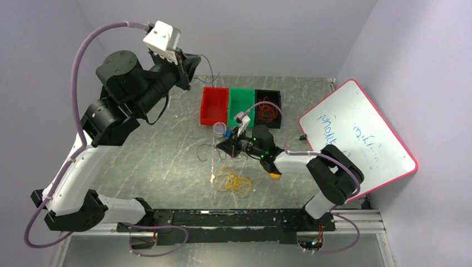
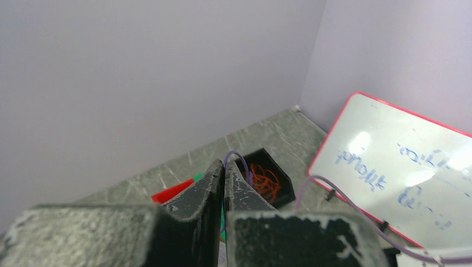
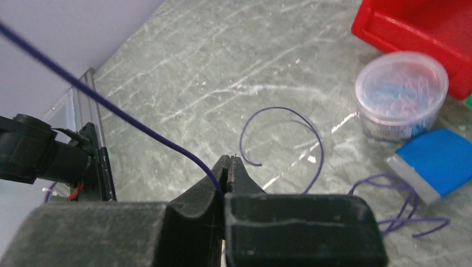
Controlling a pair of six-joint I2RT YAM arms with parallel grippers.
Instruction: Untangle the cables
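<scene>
The left arm is reared up high over the table's [image 1: 144, 167] far left part. Its left gripper [image 1: 192, 65] is clenched tight on a dark purple cable [image 2: 234, 152], which pokes out past the closed fingertips [image 2: 214, 175] in a small loop.

Further right, low on the table, the yellow cables [image 1: 234, 182] lie in a loose coil, near the front rail and apart from everything else.

Just behind them, the right gripper [image 3: 228, 167] is down close to the tabletop, also clamped shut on a purple strand. That strand climbs away up and to the left out of the wrist view, so I cannot tell whether it is the same cable the other claw holds. More purple wire lies curled on the table just past the fingers.

Beside that sit a clear tub [image 3: 401, 92] with a lid and a blue card [image 3: 439, 161]. Behind them are 3 bins in a row: red bin [image 1: 214, 105], green bin [image 1: 241, 103], black bin [image 1: 276, 94]. The red-orange cables [image 1: 266, 113] are bundled inside the black one.

At the far right, a whiteboard [image 1: 356, 139] leans against the wall.
</scene>
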